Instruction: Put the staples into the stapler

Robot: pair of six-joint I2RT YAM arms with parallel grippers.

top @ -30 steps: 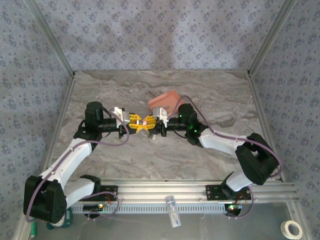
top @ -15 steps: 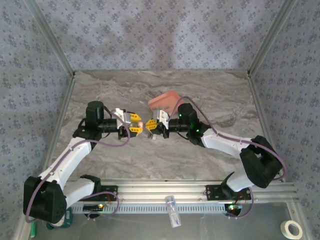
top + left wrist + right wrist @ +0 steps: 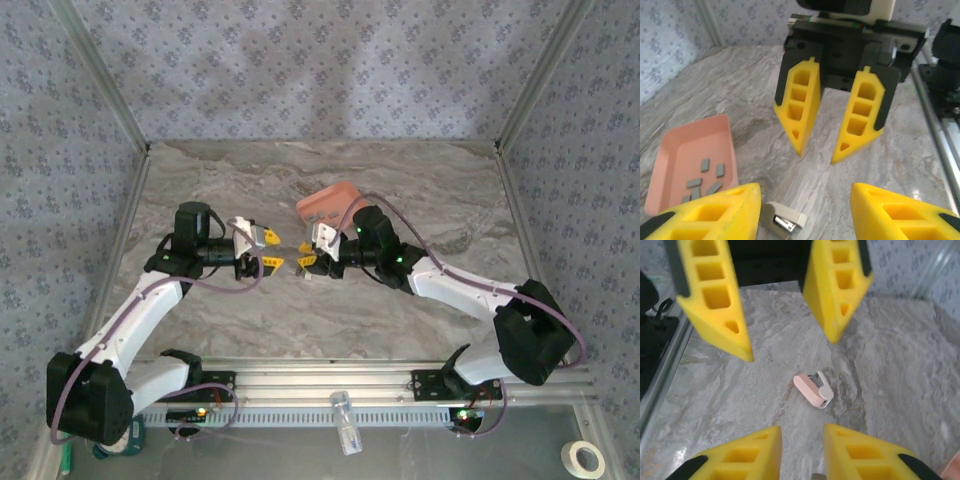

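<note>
Jaws have drawn apart, both open and empty; pale-pink mini stapler (image 3: 814, 390) lies unloaded, dark-grey staples (image 3: 702, 182) at its 1 o'clock.

Part of stapler (image 3: 786, 219) likely off-frame.

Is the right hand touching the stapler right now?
Apart. The right wrist view shows the stapler lying flat on the table, with bare marble plainly visible between it and the fingertips of the open right hand.
</note>
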